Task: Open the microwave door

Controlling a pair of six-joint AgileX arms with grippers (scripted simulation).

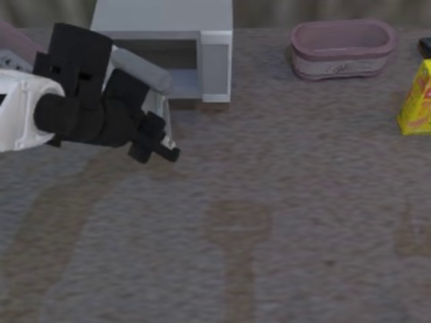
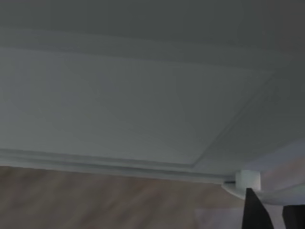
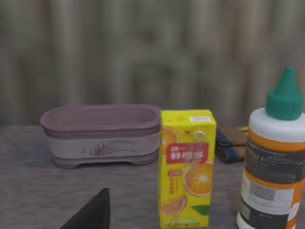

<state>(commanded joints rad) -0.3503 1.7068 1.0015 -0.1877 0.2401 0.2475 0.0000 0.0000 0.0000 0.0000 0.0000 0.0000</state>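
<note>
The white-grey microwave stands at the back of the table, left of centre, with its grey interior showing. The microwave door is swung out toward the left front. My left gripper sits at the door's free edge, shut on the white handle bar. In the left wrist view the door panel fills most of the picture, and two dark fingertips reach up to the handle. My right gripper is out of the top view and shows only as a dark wedge in its own wrist view.
A pink oval tub stands at the back right. A yellow juice carton is near the right edge, beside a bottle with a green cap and a dark wallet. The table runs on toward the front.
</note>
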